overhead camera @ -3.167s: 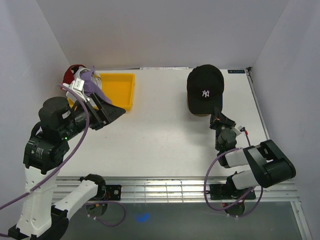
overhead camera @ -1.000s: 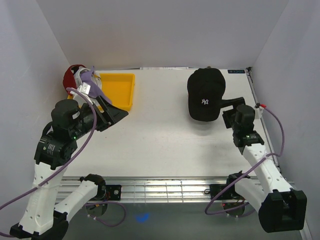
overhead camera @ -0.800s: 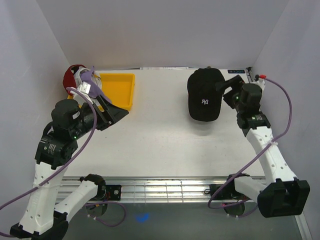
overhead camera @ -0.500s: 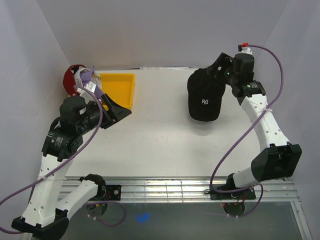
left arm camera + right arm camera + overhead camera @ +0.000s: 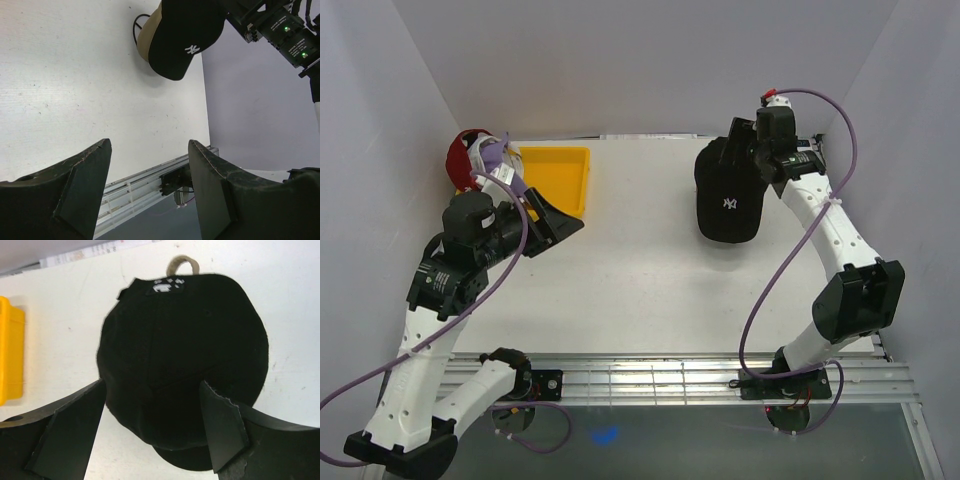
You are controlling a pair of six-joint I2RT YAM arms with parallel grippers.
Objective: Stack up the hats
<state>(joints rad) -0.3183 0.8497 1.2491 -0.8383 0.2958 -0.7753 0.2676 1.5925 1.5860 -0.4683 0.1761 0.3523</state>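
Claws gape: right claw (image 5: 152,390) hangs over black NY cap (image 5: 180,340) sitting on tan cap (image 5: 144,41), seemingly to grab the pair; left claw (image 5: 148,145) is empty.

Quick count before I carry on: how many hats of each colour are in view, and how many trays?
Black hat: 1
Tan hat, under the black one: 1
Dark red hat: 1
Lavender hat: 1
White hat, barely showing: 1
Yellow tray: 1
Total: 6 (5 hats, 1 tray)
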